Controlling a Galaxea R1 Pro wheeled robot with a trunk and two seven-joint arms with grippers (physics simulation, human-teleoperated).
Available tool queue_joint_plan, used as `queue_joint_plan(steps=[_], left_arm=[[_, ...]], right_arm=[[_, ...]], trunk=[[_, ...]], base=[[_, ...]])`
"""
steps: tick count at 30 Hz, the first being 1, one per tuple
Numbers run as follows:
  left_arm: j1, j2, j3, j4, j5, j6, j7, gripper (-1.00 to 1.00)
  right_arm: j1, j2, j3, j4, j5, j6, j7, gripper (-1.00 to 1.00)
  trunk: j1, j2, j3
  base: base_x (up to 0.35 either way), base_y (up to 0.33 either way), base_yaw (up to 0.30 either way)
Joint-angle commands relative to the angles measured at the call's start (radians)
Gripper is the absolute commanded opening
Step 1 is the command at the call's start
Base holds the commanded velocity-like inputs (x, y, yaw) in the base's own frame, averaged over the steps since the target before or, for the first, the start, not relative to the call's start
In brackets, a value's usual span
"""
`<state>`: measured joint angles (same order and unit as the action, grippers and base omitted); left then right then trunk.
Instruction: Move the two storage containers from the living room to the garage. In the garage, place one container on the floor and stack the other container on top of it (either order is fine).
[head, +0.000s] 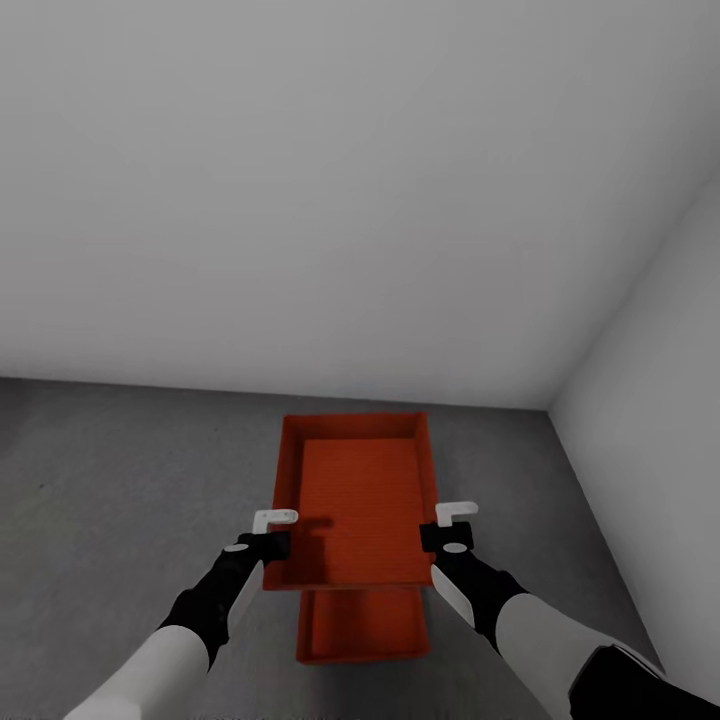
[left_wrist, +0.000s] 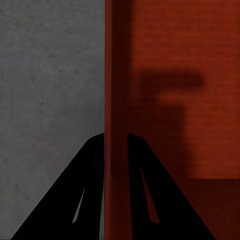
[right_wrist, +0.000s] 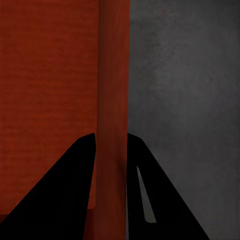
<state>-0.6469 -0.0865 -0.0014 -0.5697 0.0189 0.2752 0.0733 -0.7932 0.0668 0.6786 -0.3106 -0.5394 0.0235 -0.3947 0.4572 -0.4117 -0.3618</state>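
Both arms reach forward over the grey concrete floor (head: 120, 480) by the pale walls (head: 330, 180). Between them hangs the upper container (head: 358, 500), above the lower container (head: 362, 625) on the floor. Left gripper (head: 268, 532) pinches its left wall; right gripper (head: 448, 526) pinches the right.

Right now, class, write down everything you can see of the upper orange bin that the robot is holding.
The upper bin is an orange-red rectangular tray with thin upright walls and a flat, faintly ribbed bottom, open and empty. It is held level above the grey floor, partly covering a second bin lower down. The left gripper pinches its left wall, the right gripper its right wall. Gripper shadows fall inside it.
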Motion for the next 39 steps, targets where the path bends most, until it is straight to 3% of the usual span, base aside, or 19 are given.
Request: queue_joint_plan(steps=[1,22,29,39], left_arm=[[0.0,0.001,-0.019,-0.004,0.01,0.005,0.009,-1.0],[0.0,0.001,-0.019,-0.004,0.01,0.007,0.01,-1.0],[0.0,0.001,-0.019,-0.004,0.01,0.007,0.01,-1.0],[0.0,-0.002,-0.019,-0.004,0.009,0.007,0.01,-1.0]], right_arm=[[-0.001,-0.007,0.021,0.044,-0.03,0.007,-0.01,-1.0],[-0.001,-0.008,0.021,0.044,-0.03,0.009,-0.01,-1.0],[-0.001,-0.008,0.021,0.044,-0.03,0.009,-0.01,-1.0],[-0.001,-0.008,0.021,0.044,-0.03,0.011,-0.01,-1.0]], trunk=[[0.004,-0.009,-0.007],[0.085,-0.156,-0.106],[0.085,-0.156,-0.118],[0.123,-0.226,-0.165]], base=[[0.0,0.0,0.0],[0.0,0.0,0.0],[0.0,0.0,0.0],[0.0,0.0,0.0]])
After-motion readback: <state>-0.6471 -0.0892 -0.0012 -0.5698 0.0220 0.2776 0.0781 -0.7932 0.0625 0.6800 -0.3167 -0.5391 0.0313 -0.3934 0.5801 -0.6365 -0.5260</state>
